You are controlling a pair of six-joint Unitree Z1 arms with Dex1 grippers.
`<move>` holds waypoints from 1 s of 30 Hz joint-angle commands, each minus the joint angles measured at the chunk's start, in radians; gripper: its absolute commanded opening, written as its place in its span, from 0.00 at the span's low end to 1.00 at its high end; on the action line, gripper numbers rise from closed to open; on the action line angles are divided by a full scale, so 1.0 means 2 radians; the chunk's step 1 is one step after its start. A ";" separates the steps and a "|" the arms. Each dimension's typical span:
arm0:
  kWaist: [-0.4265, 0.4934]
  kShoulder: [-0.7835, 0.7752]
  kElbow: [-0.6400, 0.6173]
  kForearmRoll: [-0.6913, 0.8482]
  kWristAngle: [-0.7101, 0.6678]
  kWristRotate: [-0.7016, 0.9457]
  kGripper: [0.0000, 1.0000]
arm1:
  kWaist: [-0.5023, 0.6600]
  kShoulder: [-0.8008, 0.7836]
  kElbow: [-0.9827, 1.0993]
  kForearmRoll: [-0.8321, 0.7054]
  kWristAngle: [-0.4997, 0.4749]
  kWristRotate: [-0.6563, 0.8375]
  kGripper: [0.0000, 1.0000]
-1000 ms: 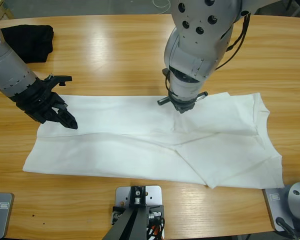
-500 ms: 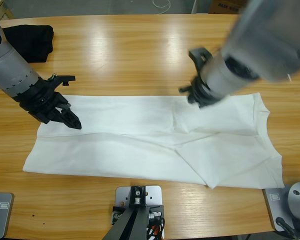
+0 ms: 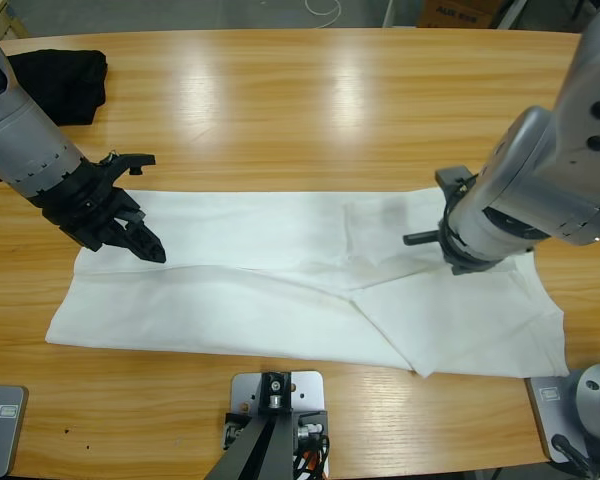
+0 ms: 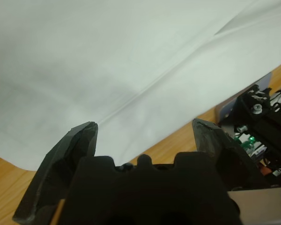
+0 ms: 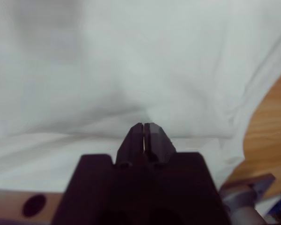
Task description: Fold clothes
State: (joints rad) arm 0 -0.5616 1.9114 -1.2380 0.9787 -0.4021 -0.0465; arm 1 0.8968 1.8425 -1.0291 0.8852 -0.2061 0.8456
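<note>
Left arm [image 3: 20, 135]: a silver-grey cylindrical forearm ringed near the wrist by a row of small dark screw holes, ending in a matt black gripper [image 3: 140, 243] with angular, faceted black fingers [image 4: 79, 140] and a short black bracket projecting from its far side. Right arm [image 3: 555, 165]: bulky rounded silver-grey housings with dark round screw recesses on the upper casing, narrowing to a black collar with a thin black rod projecting left. Its gripper [image 5: 144, 133] has a blocky black body and two narrow black fingers.
</note>
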 commanded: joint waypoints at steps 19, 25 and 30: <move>-0.006 -0.018 0.021 -0.004 -0.012 0.019 0.93 | -0.009 -0.057 -0.168 0.165 -0.023 -0.046 1.00; -0.002 -0.044 0.023 -0.001 -0.010 0.024 1.00 | -0.009 -0.034 -0.106 0.049 0.002 -0.100 1.00; -0.003 -0.053 0.039 0.000 -0.010 0.021 1.00 | 0.006 0.041 -0.102 -0.017 0.009 -0.123 0.27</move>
State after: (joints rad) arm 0 -0.5674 1.8400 -1.2221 0.9786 -0.4054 -0.0115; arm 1 0.8847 1.7465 -1.2753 0.9941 -0.2192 0.6610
